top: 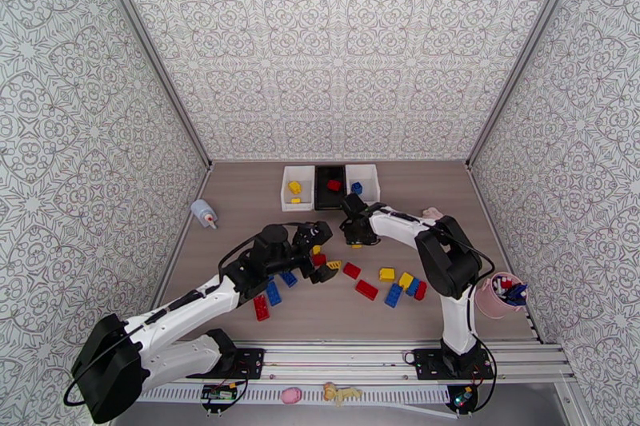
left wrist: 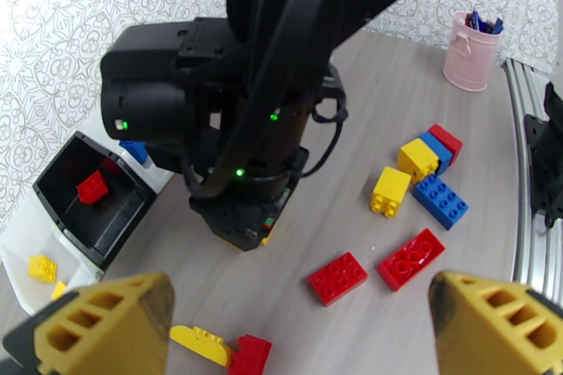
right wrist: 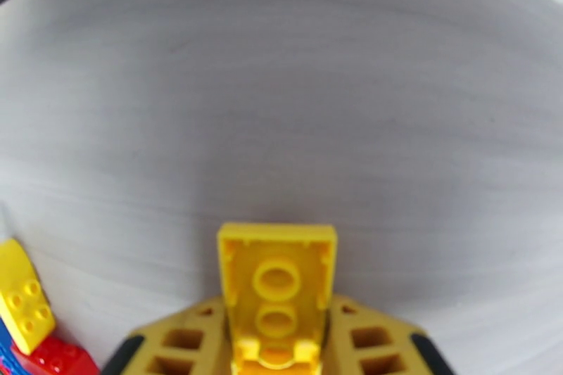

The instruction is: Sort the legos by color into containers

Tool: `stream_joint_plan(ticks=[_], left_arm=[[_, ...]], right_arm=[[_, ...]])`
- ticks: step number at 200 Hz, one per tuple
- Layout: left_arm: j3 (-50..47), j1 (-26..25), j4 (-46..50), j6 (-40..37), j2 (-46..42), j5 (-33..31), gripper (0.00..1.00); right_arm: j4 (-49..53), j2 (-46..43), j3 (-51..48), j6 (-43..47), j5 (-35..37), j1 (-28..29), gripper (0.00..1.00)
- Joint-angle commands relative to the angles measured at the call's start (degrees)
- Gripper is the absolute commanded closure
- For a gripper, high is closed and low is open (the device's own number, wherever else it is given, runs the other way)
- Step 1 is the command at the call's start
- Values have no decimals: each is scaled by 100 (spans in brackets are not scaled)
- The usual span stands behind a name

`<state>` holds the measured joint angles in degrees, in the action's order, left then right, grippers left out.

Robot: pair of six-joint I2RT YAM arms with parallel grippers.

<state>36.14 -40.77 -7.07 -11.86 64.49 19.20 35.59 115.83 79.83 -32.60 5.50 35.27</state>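
Legos (top: 366,289) in red, yellow and blue lie scattered across the middle of the tabletop (top: 240,228). One yellow lego (right wrist: 276,278) is clamped in the right gripper (right wrist: 276,323) — its two yellow fingers (right wrist: 183,341) are closed against the brick's long sides. The left gripper (left wrist: 299,313) is spread wide with nothing between its fingers, above a yellow and a red piece at the lower edge of its wrist view.

From the lower right of the top view the right arm (top: 444,260) rises, bends at the elbow and reaches left, its wrist pointing down just below the containers (top: 285,188). The left arm (top: 192,304) stretches diagonally from the lower left to the frame's centre.

The held brick turns its hollow underside to the wrist camera. Its long axis runs up the frame, in line with the fingers, and its far end juts past their tips. Whether it touches the tabletop I cannot tell. The row of bins — white, black, white — holds yellow, red and blue pieces in turn.
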Motion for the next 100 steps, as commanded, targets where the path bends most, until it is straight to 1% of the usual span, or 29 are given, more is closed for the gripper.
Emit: stream_joint_plan(ticks=[1, 33, 54, 58, 62, 76, 100], left_arm=[[-121, 44, -115, 159, -100, -117, 0], [-246, 88, -91, 257, -319, -293, 0], [-267, 113, 22, 349, -455, -463, 0], [-259, 123, 73, 359, -477, -461, 0], [-249, 129, 112, 372, -496, -642, 0], [-272, 147, 161, 453, -590, -813, 0], [-370, 169, 148, 592, -750, -996, 0]], right_arm=[[-98, -287, -39, -2, -83, 44, 71], [-559, -785, -143, 285, -19, 42, 71], [-671, -911, 39, 599, 112, 44, 71], [-686, -913, 94, 663, 127, 46, 71], [-698, -904, 157, 723, 150, 43, 71], [-824, -825, 362, 909, 164, 33, 71], [-876, -425, 985, 1142, 157, 29, 71]])
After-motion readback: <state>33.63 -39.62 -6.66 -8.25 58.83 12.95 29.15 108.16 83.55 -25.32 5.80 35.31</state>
